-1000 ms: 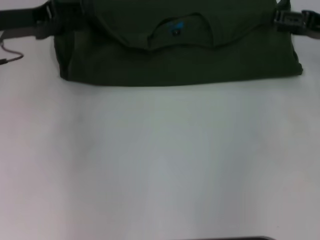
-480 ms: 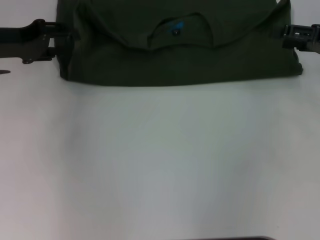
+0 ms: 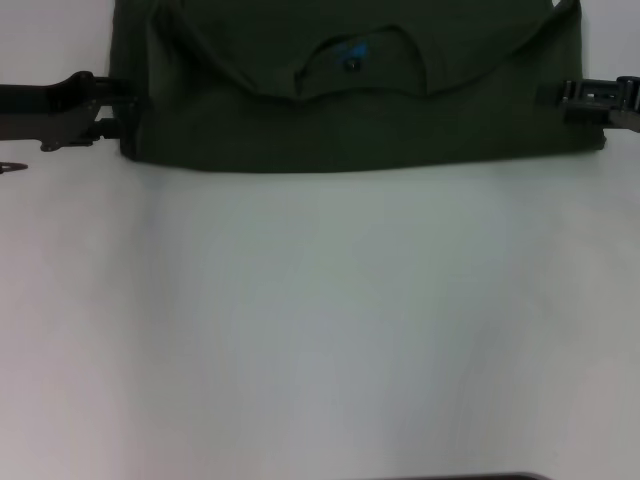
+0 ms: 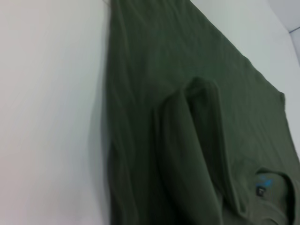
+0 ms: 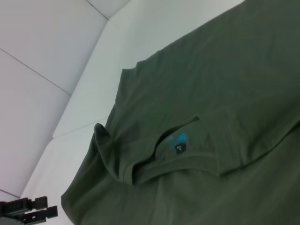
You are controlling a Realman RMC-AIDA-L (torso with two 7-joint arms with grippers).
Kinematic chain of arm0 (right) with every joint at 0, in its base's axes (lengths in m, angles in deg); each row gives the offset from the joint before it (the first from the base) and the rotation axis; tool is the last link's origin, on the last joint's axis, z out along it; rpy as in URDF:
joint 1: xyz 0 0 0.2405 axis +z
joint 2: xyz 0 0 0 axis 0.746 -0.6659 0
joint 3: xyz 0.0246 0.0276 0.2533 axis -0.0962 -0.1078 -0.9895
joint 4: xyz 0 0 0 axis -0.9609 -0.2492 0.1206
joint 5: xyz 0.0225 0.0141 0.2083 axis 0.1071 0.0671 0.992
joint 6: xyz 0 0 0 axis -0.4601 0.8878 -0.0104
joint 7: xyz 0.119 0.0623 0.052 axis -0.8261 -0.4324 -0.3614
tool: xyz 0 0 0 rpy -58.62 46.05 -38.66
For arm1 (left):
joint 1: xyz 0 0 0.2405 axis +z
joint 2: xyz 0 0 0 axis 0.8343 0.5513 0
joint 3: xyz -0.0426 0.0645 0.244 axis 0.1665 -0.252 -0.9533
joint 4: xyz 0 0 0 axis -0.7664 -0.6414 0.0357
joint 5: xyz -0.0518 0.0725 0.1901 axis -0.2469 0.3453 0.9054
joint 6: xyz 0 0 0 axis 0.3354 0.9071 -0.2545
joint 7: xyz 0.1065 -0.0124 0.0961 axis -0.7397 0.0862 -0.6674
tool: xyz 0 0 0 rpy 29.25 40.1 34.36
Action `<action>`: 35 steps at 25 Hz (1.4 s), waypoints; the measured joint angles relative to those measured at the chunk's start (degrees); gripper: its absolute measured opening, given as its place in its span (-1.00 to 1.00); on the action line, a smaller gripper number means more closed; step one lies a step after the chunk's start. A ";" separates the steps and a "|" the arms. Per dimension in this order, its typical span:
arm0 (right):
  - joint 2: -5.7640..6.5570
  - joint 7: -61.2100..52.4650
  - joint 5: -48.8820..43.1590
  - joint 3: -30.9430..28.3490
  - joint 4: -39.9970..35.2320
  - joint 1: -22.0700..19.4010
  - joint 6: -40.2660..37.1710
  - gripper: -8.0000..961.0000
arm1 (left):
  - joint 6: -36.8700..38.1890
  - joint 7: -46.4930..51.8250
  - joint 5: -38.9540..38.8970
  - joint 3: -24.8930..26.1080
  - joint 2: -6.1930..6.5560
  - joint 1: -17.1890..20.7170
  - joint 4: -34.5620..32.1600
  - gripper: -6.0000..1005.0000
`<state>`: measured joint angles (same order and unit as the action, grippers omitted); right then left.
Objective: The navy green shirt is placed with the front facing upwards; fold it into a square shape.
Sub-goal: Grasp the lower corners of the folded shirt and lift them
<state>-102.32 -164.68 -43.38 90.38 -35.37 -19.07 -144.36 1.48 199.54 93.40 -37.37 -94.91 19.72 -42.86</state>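
the near stretch of the white surface (image 3: 320,330) runs bare from the robot's edge up to the cloth. the navy green shirt (image 3: 360,120) lies across the far part of the surface, partly folded, its straight near edge parallel to the robot's edge. its upper layer is doubled over toward the robot, so the ribbed collar (image 3: 350,62) opens on top near the middle, with the small blue-black neck label (image 3: 350,55) showing inside it. only plain green cloth is visible; no lettering can be seen.

the left gripper (image 3: 105,105) sits low at the shirt's left side edge, close to its near left corner, touching or just beside the cloth; its fingers are apart. the right gripper (image 3: 575,98) is at the shirt's right side edge, near the near right corner, over the hem; whether its fingers are apart or closed cannot be told.

in the left wrist view the shirt (image 4: 187,117) shows a raised folded ridge along the doubled layer. in the right wrist view the collar (image 5: 178,154) and label (image 5: 179,148) are clear, and the left gripper (image 5: 30,209) appears beside the shirt's near left corner.
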 joint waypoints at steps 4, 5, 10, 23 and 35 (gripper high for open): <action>-0.09 -0.69 -0.21 0.10 0.02 -0.08 -0.10 0.92 | -1.25 -0.34 0.66 -0.50 -0.22 -0.37 0.10 0.28; -0.10 -0.87 -0.22 0.10 0.03 -0.14 -0.15 0.92 | -1.48 -0.42 0.69 -0.84 -0.22 -0.45 0.20 0.28; -0.01 -1.26 -0.25 -0.17 0.03 -0.30 -0.48 0.92 | -3.79 -0.55 0.76 -2.69 -0.24 -0.74 0.36 0.27; -0.08 -3.32 -0.20 -1.05 -0.01 -0.48 -1.26 0.92 | -11.29 -0.99 0.80 -8.40 -1.87 -1.58 0.61 0.24; 0.20 -3.42 -0.15 -1.12 -0.01 -0.45 -1.04 0.91 | -10.86 -1.07 0.79 -11.03 -2.91 -1.89 1.30 0.22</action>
<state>-102.12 -168.10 -43.53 89.26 -35.37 -19.52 -145.40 -9.38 198.47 94.19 -48.41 -97.82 17.83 -41.56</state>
